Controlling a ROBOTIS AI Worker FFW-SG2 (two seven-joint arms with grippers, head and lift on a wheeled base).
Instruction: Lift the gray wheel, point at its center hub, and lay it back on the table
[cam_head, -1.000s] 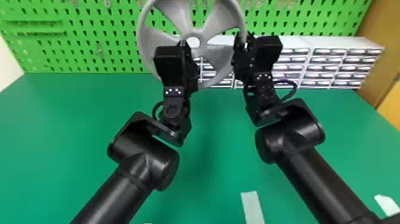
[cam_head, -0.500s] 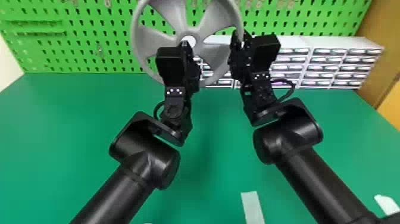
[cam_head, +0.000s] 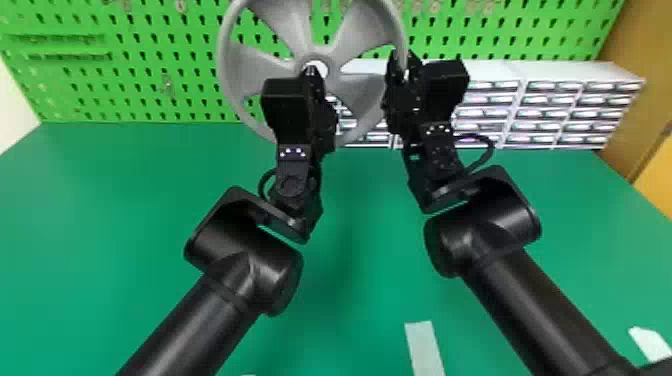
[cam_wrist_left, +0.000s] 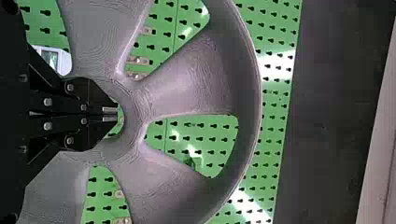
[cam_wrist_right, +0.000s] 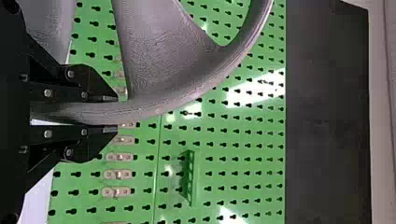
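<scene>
In the head view my right gripper holds the gray wheel by the right side of its rim, upright above the table. My left gripper is shut on nothing, its tips in front of the center hub. In the left wrist view the closed tips of the left gripper overlap the hub opening of the wheel; whether they touch it I cannot tell. In the right wrist view the right gripper has its two fingers on either side of the wheel's rim.
A green pegboard stands behind the table. White drawer units line the table's back right, behind the wheel and my right gripper. A light strip lies at the near edge, another near the right corner.
The wheel and my right gripper have shifted slightly to the left. My left gripper has moved slightly right, its tips staying by the hub.
</scene>
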